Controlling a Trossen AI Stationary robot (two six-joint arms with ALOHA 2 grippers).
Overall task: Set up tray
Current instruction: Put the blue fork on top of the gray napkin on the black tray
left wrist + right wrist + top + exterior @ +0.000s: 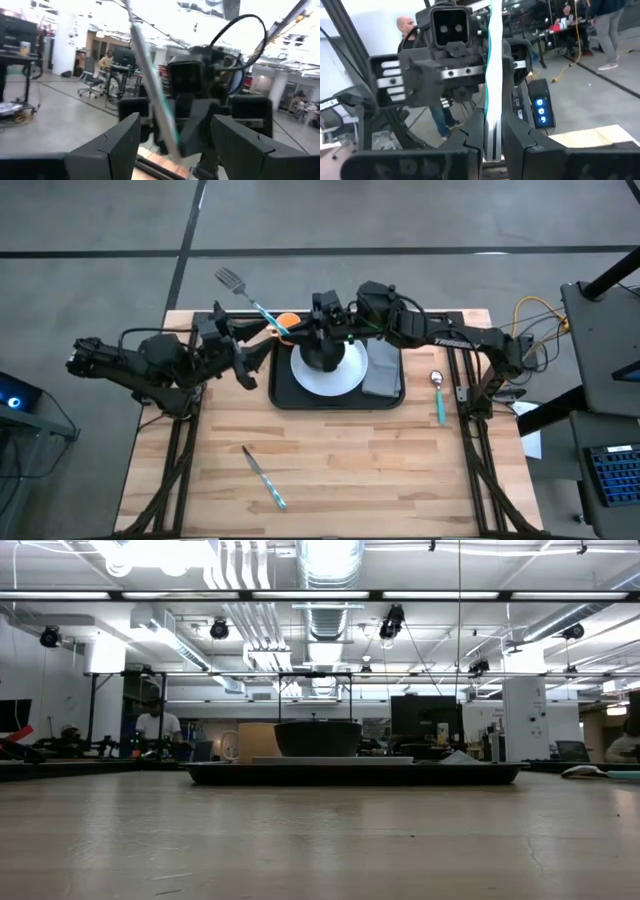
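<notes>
A fork [247, 296] with a teal handle is held in the air over the table's far edge, left of the black tray [283, 395]; its tines [229, 278] point far-left. My right gripper [298, 332] is shut on its handle. My left gripper [258, 345] faces it with its fingers open. In the left wrist view the fork [150, 70] shows between the open fingers of the left gripper [176, 124], apart from them. The tray carries a white plate [345, 380], a black bowl [325, 358] and a grey napkin [382, 370]. My right gripper pinches the fork's handle [492, 107] between its two fingers [520, 145], near the handle's free end. The fingers lie across the handle. The fork is lifted clear and slants away from the gripper [492, 135] toward the left arm.
An orange cup [288, 319] stands in the tray's far-left corner, just under the grippers. A teal-handled spoon [438, 395] lies right of the tray. A teal-handled knife [265, 477] lies on the bare wood near the front. People sit at desks in the room beyond.
</notes>
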